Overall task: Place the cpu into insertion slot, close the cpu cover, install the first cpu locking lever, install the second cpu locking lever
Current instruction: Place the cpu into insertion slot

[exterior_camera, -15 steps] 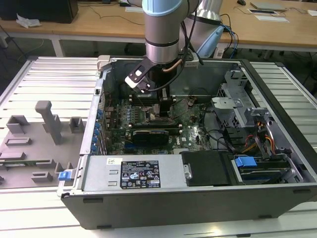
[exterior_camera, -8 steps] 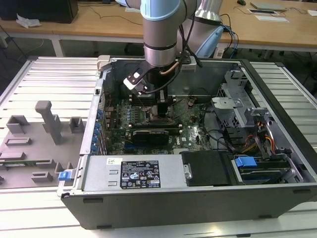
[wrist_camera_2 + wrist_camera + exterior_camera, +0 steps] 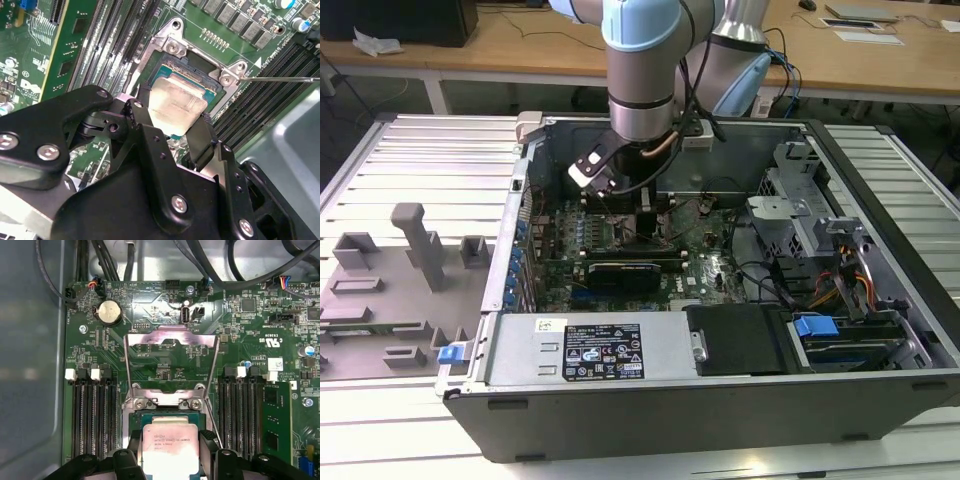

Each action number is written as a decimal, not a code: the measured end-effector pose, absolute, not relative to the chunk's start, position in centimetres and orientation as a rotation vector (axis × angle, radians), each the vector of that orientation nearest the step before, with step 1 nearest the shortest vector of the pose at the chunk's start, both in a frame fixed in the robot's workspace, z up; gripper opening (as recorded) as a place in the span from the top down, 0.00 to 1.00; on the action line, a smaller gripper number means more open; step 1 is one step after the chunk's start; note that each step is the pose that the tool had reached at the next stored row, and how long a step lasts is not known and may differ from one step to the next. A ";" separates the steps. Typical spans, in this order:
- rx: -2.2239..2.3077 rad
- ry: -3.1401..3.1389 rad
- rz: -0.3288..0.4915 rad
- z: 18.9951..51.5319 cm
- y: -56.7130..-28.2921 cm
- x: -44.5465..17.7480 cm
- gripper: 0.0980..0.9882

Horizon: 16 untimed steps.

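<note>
The black jaws, nearest the lens in both wrist views, are clamped on the cpu point(image 3: 177, 102) point(image 3: 170, 447), pinching two opposite edges. The chip sits directly over the insertion slot point(image 3: 192, 67), a little tilted; whether it touches the socket cannot be told. The cpu cover point(image 3: 150, 337) is swung open, away from the slot, over the green circuit board point(image 3: 150, 305). Long memory slots point(image 3: 92, 415) flank the socket. In the exterior view the arm point(image 3: 640, 80) reaches down into an open computer case point(image 3: 720, 400) on a ribbed metal surface point(image 3: 420, 160).
</note>
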State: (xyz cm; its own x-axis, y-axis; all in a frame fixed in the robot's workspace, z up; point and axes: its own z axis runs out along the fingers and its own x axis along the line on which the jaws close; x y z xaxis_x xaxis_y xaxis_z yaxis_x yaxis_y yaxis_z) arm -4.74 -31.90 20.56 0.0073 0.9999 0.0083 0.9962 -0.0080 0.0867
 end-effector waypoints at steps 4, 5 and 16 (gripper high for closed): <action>2.189 2.173 0.104 20.4 -31.9 -4.8 0.50; 2.189 2.173 0.104 20.4 -31.9 -4.7 0.50; 2.190 2.172 0.104 20.0 -31.7 -4.9 0.50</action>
State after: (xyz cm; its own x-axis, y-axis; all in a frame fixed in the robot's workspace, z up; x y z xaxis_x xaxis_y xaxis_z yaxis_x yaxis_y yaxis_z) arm -4.88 -31.68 20.00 0.0076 0.9999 0.0089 0.9962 -0.0084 0.0867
